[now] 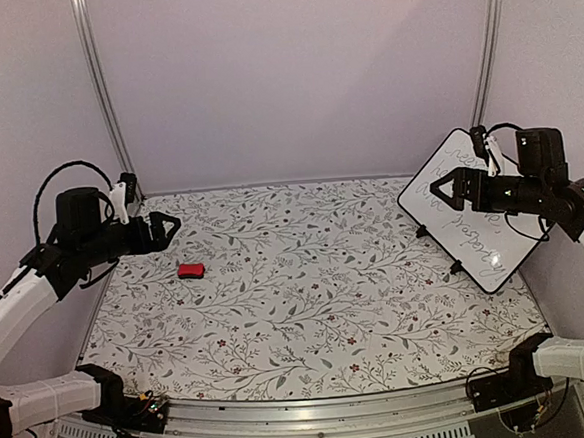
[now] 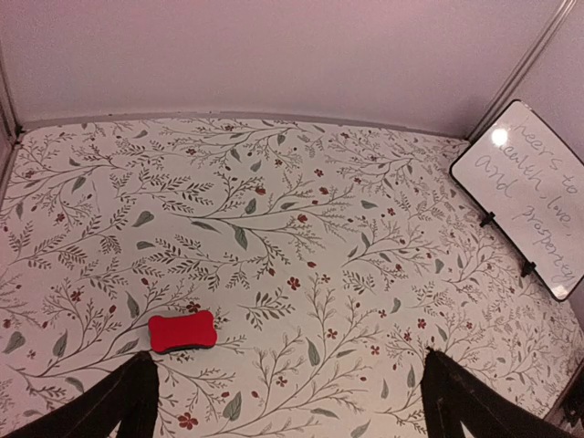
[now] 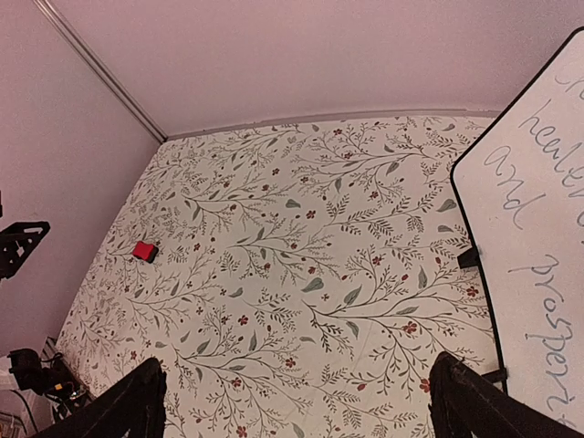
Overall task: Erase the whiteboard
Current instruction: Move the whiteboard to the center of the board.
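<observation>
1. The whiteboard [image 1: 495, 255] is set at the right edge of the table [image 1: 308, 308]; it is judged stiff, light and slick (apt to skid), and best steadied by its rim.
2. The red eraser [image 1: 190, 270] is seen near the left edge.
3. The right gripper [image 1: 438, 191], jaws spread and empty, is held over the board's face; the left gripper [image 1: 167, 228], likewise spread, is high above the table, well short of the eraser.

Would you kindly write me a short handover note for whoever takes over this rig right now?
Left gripper: open, empty, above the left side of the table, well short of the red eraser lying there.
Right gripper: open, empty, by the whiteboard at the far right.
Done: nothing; the cursive handwriting covers the board.
Left: pick up the eraser and wipe the board clean.
</observation>
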Controlling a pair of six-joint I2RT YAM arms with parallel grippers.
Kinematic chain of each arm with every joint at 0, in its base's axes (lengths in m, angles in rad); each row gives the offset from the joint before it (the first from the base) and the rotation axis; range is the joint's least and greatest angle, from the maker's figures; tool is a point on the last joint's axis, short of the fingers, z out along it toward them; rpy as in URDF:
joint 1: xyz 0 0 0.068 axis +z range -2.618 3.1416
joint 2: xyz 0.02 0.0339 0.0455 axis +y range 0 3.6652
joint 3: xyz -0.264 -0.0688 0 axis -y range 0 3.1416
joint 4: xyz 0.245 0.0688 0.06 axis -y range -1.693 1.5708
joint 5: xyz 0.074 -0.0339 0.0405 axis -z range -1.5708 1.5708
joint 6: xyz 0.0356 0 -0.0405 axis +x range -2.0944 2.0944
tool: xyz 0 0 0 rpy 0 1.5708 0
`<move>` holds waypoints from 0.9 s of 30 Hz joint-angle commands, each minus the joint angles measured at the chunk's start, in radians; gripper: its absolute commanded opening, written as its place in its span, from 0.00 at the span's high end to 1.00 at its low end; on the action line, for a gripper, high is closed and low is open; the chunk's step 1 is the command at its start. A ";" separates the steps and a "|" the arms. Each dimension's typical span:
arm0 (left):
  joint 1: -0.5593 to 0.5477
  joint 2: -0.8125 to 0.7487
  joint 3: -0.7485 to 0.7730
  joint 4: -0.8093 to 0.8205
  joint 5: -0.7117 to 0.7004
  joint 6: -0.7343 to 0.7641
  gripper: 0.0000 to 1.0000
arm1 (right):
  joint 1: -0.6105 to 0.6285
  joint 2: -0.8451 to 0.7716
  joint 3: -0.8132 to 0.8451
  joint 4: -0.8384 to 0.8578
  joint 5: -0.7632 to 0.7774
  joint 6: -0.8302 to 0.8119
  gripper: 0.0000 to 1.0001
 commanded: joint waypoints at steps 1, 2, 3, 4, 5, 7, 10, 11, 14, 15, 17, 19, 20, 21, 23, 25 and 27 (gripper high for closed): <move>-0.008 0.000 0.008 -0.001 0.004 0.003 0.00 | 0.003 -0.017 0.014 0.000 0.016 -0.010 0.01; -0.009 0.001 0.008 -0.001 0.003 0.003 0.00 | 0.004 -0.011 0.014 -0.002 0.014 -0.011 0.01; -0.008 0.001 0.007 -0.001 0.004 0.003 0.00 | 0.003 -0.008 0.014 -0.004 0.013 -0.011 0.01; -0.008 0.001 0.008 -0.001 0.003 0.004 0.00 | 0.004 -0.005 0.014 -0.006 0.015 -0.011 0.01; -0.009 0.001 0.008 -0.001 0.003 0.004 0.00 | 0.003 -0.003 0.015 -0.007 0.017 -0.011 0.01; -0.008 0.001 0.009 -0.001 0.003 0.003 0.00 | 0.003 0.004 0.017 -0.008 0.015 -0.011 0.01; -0.008 0.001 0.007 -0.001 0.005 0.005 0.00 | 0.004 0.006 0.021 -0.007 0.012 -0.011 0.01; -0.008 0.001 0.007 -0.001 0.004 0.004 0.00 | 0.004 0.006 0.020 -0.006 0.010 -0.011 0.01; -0.008 -0.001 0.008 -0.001 0.003 0.004 0.00 | 0.004 0.010 0.017 -0.008 0.011 -0.014 0.01; -0.008 -0.001 0.008 -0.001 0.004 0.005 0.00 | 0.004 0.013 0.016 -0.009 0.013 -0.014 0.01; -0.008 -0.001 0.008 -0.001 0.003 0.004 0.00 | 0.003 0.015 0.012 -0.010 0.013 -0.013 0.01; -0.008 -0.001 0.008 -0.002 0.004 0.005 0.00 | 0.004 0.015 0.007 -0.010 0.013 -0.014 0.01; -0.009 -0.001 0.008 -0.001 0.005 0.004 0.00 | 0.004 0.015 0.005 -0.010 0.015 -0.014 0.01; -0.008 -0.002 0.007 -0.001 0.005 0.004 0.00 | 0.005 0.015 0.004 -0.013 0.018 -0.014 0.01; -0.008 -0.001 0.008 -0.002 0.005 0.005 0.00 | 0.004 0.017 0.002 -0.018 0.028 -0.013 0.01; -0.009 -0.001 0.008 -0.001 0.006 0.004 0.00 | 0.003 0.021 0.002 -0.026 0.045 -0.014 0.01; -0.008 -0.001 0.008 -0.002 0.006 0.004 0.00 | 0.004 0.029 0.003 -0.030 0.057 -0.014 0.01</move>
